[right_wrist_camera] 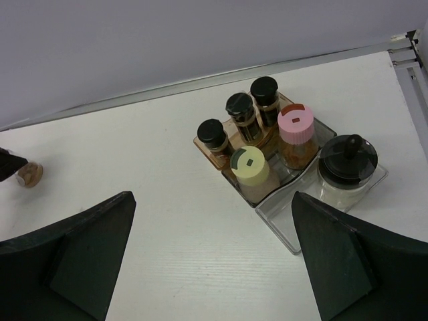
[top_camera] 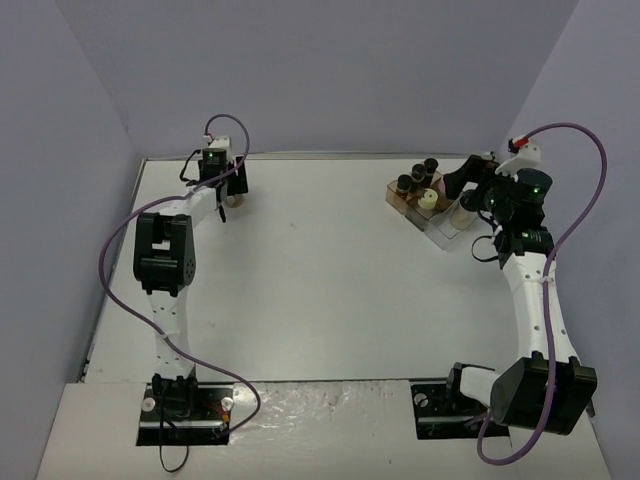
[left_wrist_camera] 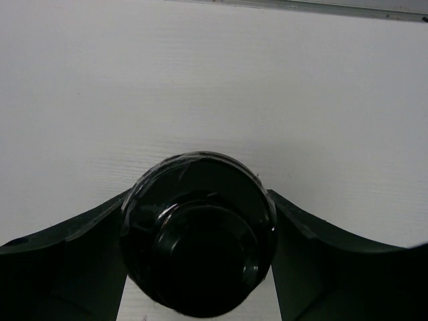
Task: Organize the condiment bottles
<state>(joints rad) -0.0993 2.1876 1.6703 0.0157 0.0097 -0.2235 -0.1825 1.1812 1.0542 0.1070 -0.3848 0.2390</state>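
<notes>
The left hand (left_wrist_camera: 199, 200) sits in the far left corner of the worktop (top_camera: 320, 290), closed on a black-capped jar (left_wrist_camera: 199, 257); in the left wrist view its two dark fingers (left_wrist_camera: 73, 254) press against either side of the jar's round cap, which is seen end-on, so the contents cannot be made out there; in the right wrist view the same jar shows only as a small brownish shape at the left border, too small to describe further.

The right hand (right_wrist_camera: 212, 200) is spread wide and holds nothing; it hangs above the worktop near the far right corner, just beside the rack (right_wrist_camera: 287, 224), and bare white surface shows between its fingers.

The rack, stepped, brown at the back and clear at the front, stands near the far edge towards the right edge, set at an angle to both; six jars stand upright in it.

- On the brown back step: three black-capped jars (right_wrist_camera: 239, 107) in a row with dark contents.
- On the clear step in front of them: a pale-yellow-capped jar (right_wrist_camera: 249, 166) with pale contents and, just beside it, a pink-capped jar (right_wrist_camera: 295, 122) with orange-brown contents.
- At the right end of the clear part: a wide jar (right_wrist_camera: 348, 160) with a black knobbed lid and whitish contents; it stands just beside the pink-capped jar.

The held jar is well apart from the rack, across the width of the worktop.
</notes>
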